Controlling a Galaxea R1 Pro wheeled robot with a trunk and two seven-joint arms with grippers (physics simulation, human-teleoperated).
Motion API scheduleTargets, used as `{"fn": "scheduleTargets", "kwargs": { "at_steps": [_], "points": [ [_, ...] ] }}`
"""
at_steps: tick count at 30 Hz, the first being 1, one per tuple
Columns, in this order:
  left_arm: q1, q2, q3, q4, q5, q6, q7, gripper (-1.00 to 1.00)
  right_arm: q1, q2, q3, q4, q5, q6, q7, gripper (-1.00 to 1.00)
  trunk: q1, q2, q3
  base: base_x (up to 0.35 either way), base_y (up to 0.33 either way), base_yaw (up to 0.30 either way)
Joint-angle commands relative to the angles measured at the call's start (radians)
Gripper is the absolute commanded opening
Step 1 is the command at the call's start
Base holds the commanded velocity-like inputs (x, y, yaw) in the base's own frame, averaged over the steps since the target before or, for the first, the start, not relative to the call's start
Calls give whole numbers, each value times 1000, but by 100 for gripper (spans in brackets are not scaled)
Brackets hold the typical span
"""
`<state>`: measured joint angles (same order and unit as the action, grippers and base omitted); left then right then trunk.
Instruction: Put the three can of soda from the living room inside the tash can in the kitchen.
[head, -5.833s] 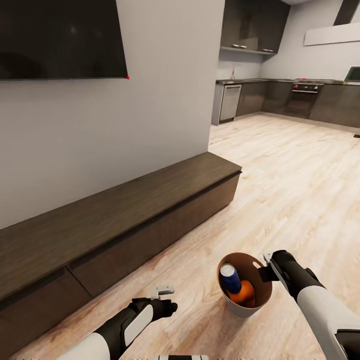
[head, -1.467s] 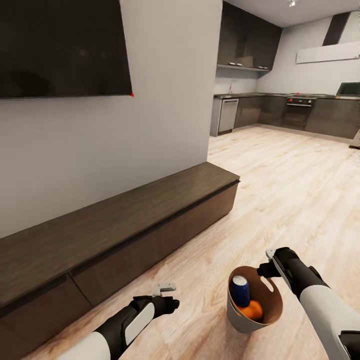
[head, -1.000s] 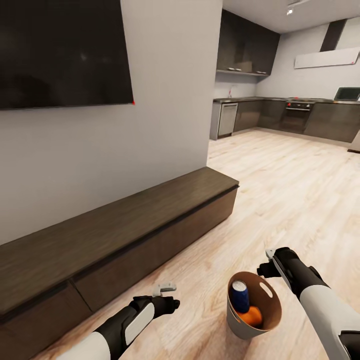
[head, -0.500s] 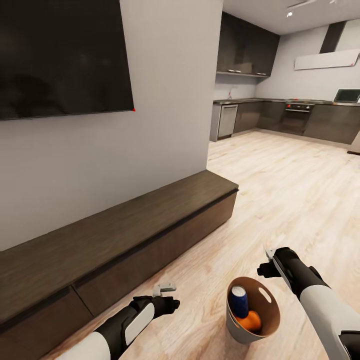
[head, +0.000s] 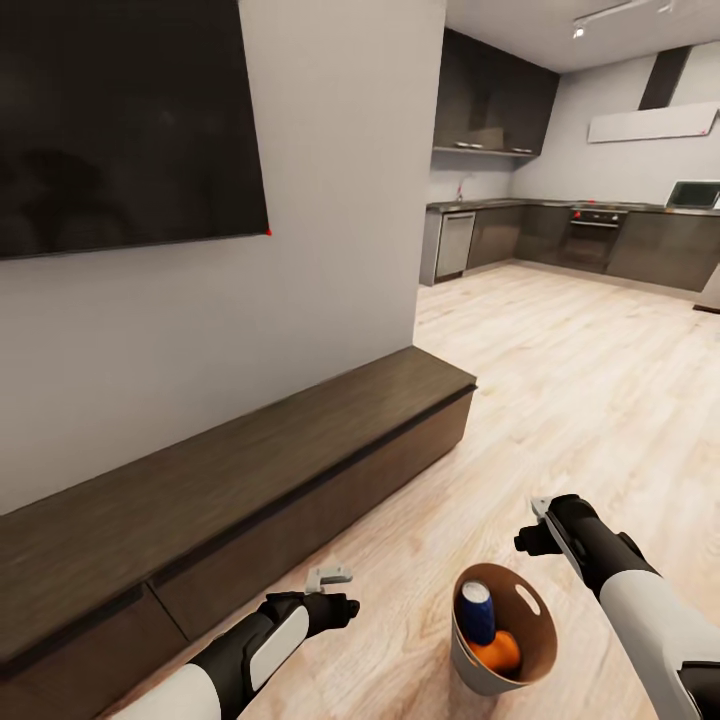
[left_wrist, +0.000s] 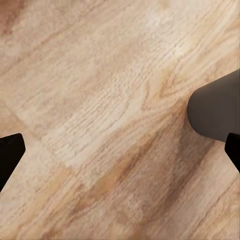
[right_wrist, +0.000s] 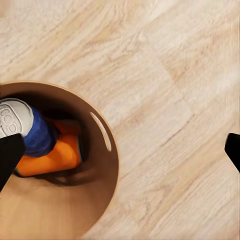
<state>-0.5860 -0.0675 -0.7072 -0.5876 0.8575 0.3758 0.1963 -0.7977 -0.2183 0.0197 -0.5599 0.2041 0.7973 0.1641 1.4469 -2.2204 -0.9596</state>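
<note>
The bin (head: 503, 632) is seen standing on the wood floor (head: 580, 370) in the living room, between the two arms and just below the right pincer (head: 537, 524). Inside it a blue can (head: 478, 611) leans over an orange can (head: 497, 652); a third can cannot be made out, perhaps hidden beneath. In the right wrist view the bin (right_wrist: 107, 165) lies off to one side of the open, empty jaws, with its handle slot (right_wrist: 100, 131) turned toward them, so the rim is judged to be no longer gripped and the bin set down here. The left pincer (head: 328, 577) is held low over bare floor, spread wide with nothing in it, apparently kept clear. A long dark cabinet (head: 240, 470) runs along the wall under the black TV (head: 120, 120), to the left of the bin. The kitchen (head: 580, 235) is seen well apart, across open floor, with nothing lying in the way; the cabinet's near corner is the only thing to be skirted.
</note>
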Motion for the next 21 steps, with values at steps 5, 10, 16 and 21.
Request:
{"fn": "scheduleTargets", "kwargs": {
  "at_steps": [5,10,16,21],
  "points": [
    [0,1,1,3,0,0,-1,100,0,0,2,1,0,0,-1,100,-19,35,16,0,0,0],
    [0,0,1,7,0,0,0,100,0,0,3,2,0,-1,-2,100,-38,70,31,0,0,0],
    [0,1,2,9,0,0,0,100,0,2,4,3,0,-1,-3,100,-61,112,50,0,0,0],
    [0,1,1,10,-1,0,0,100,0,6,5,3,0,-2,-3,100,-81,147,66,0,0,0]
  ]
}}
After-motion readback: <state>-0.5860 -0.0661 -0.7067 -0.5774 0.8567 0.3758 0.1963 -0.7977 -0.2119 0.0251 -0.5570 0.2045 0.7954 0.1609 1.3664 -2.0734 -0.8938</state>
